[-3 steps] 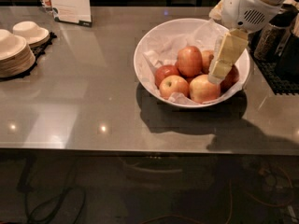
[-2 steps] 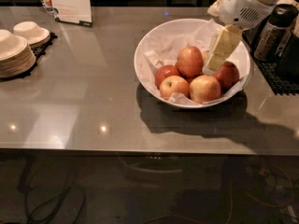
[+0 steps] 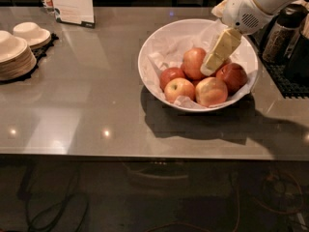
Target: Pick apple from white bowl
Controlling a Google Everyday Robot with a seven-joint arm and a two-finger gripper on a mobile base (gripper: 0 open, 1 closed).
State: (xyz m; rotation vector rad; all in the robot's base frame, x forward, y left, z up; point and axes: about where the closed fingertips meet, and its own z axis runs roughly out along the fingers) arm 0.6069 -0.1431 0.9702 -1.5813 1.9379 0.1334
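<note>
The white bowl [image 3: 147, 57] is wide, glossy and lined with crumpled white paper, and stands on the grey counter right of centre. It holds several apples. The apple [image 3: 193, 62], large and orange-red, lies at the back middle of the pile. My gripper [image 3: 209, 68] reaches down into the bowl from the upper right, and its cream tip is right beside the apple's right side, above the other fruit. Two darker red apples [image 3: 233, 76] [image 3: 169, 75], a small yellow-faced one [image 3: 178, 89] and a pale orange one [image 3: 211, 91] lie around it.
Stacks of cream dishes [image 3: 15, 52] stand on a black mat at the far left. A sign stand [image 3: 72, 3] is at the back left. Dark jars and a black tray [image 3: 285, 47] stand to the right of the bowl.
My gripper has moved left and slightly up inside the bowl, from over the right-hand dark apple to beside the orange-red apple. The apples have not moved.
</note>
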